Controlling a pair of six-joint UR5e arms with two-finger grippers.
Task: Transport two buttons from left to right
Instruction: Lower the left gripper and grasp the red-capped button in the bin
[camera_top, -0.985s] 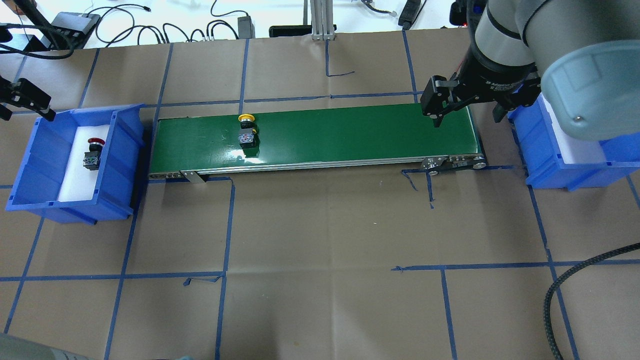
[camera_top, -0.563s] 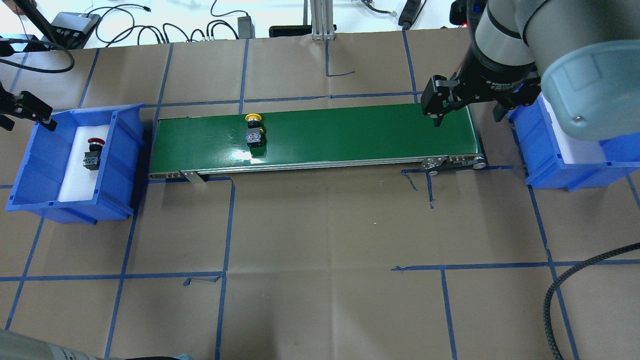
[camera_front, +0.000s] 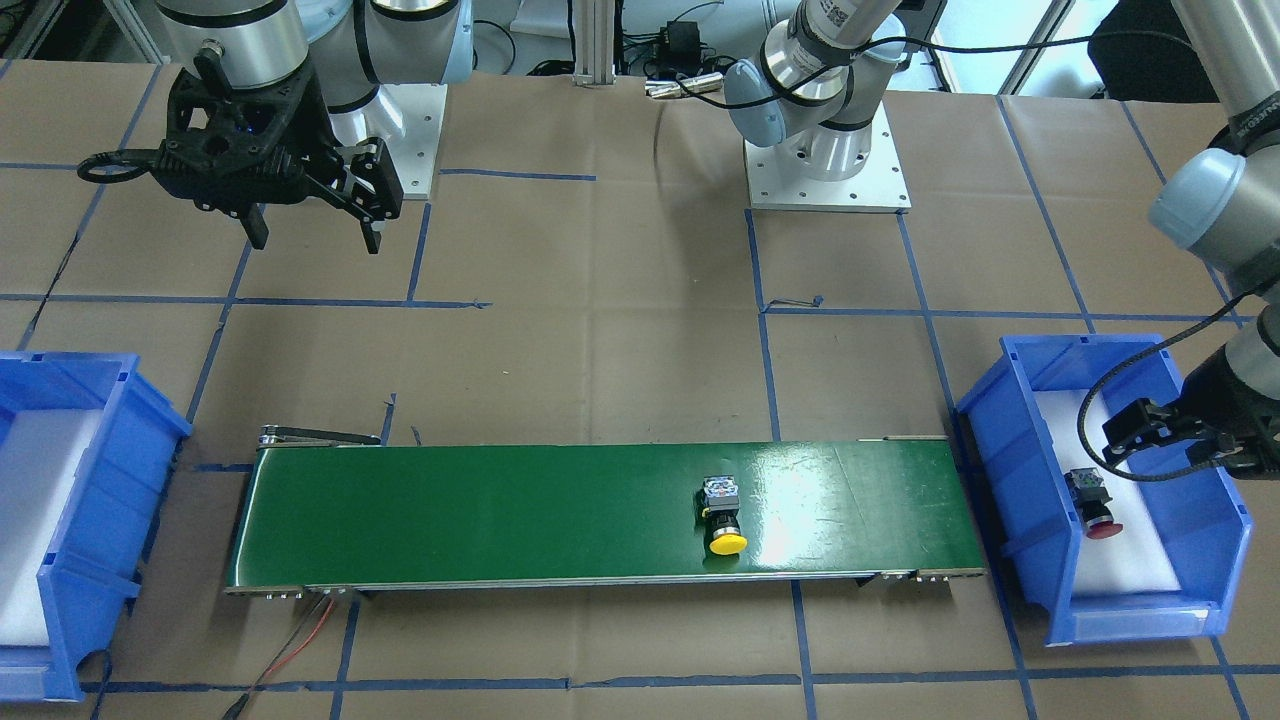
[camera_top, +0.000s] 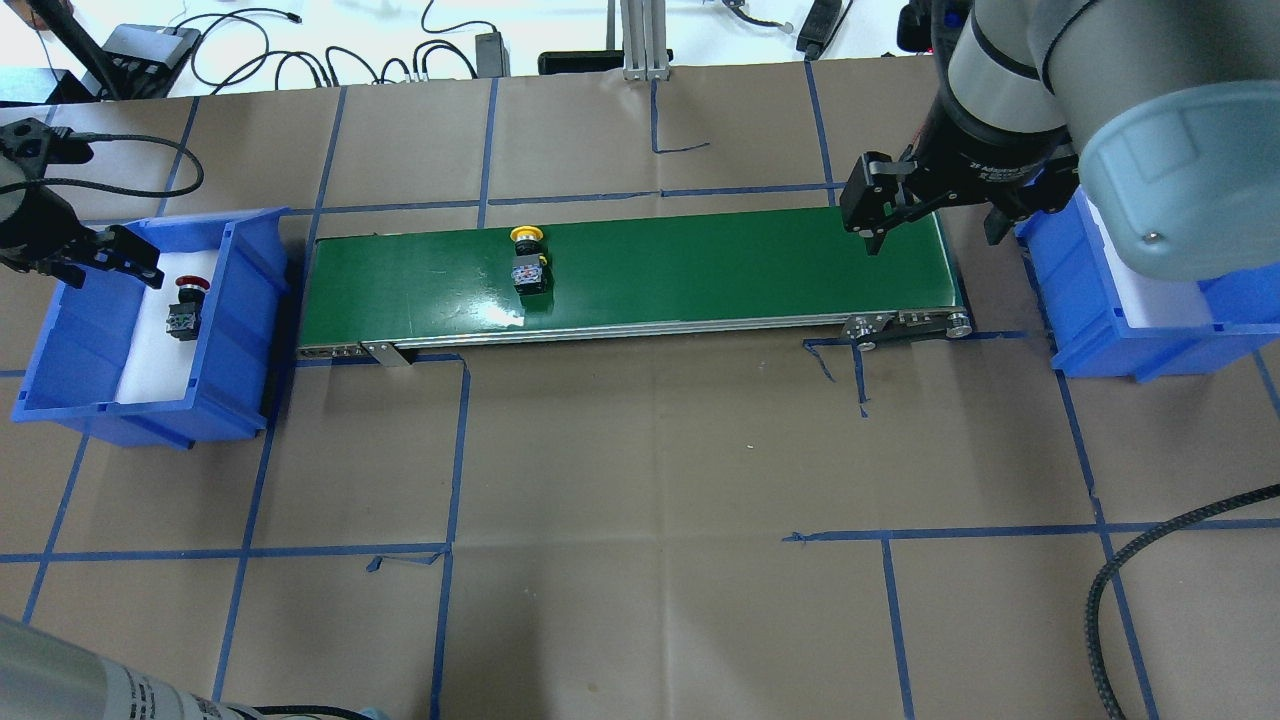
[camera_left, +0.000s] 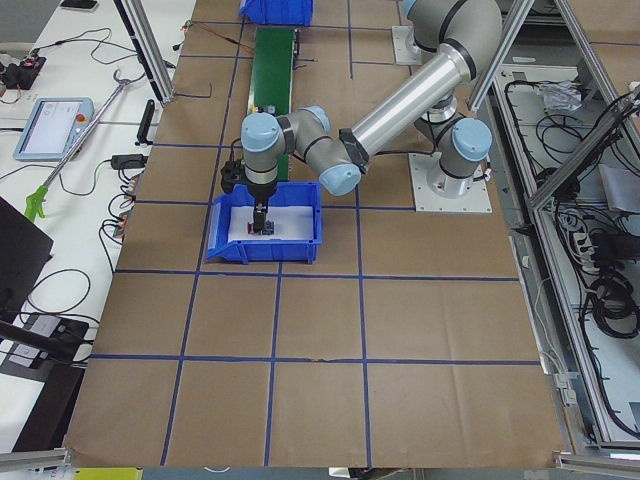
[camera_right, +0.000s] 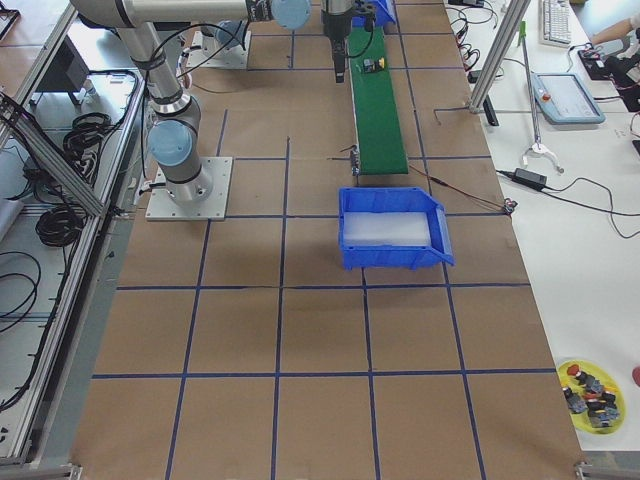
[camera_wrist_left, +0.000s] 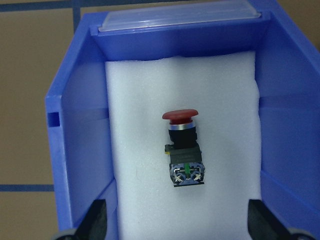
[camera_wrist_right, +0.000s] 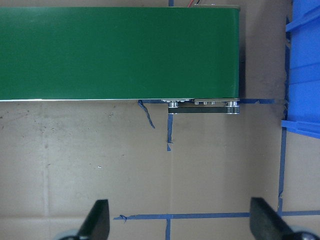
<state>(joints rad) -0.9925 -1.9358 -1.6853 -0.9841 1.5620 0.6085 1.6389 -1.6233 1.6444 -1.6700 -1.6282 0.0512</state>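
The yellow-capped button (camera_top: 527, 262) lies on its side on the green conveyor belt (camera_top: 700, 270), left of the middle; it also shows in the front view (camera_front: 722, 515). The red-capped button (camera_top: 184, 308) lies on white foam in the left blue bin (camera_top: 250, 300), and the left wrist view shows it (camera_wrist_left: 184, 150) just ahead of the fingers. My left gripper (camera_front: 1165, 440) hovers over this bin, open and empty. My right gripper (camera_top: 935, 235) hangs open and empty above the bare table near the belt's right end, beside the right blue bin (camera_top: 1100, 320).
The right bin holds only white foam (camera_right: 385, 232). Blue tape lines cross the brown paper table. Cables lie along the far table edge (camera_top: 300, 60). A black braided cable (camera_top: 1130, 590) loops at the front right. A yellow dish with spare buttons (camera_right: 590, 385) sits off the table.
The yellow button has travelled right along the belt. My left gripper has moved down toward the left bin. The right arm has not moved.
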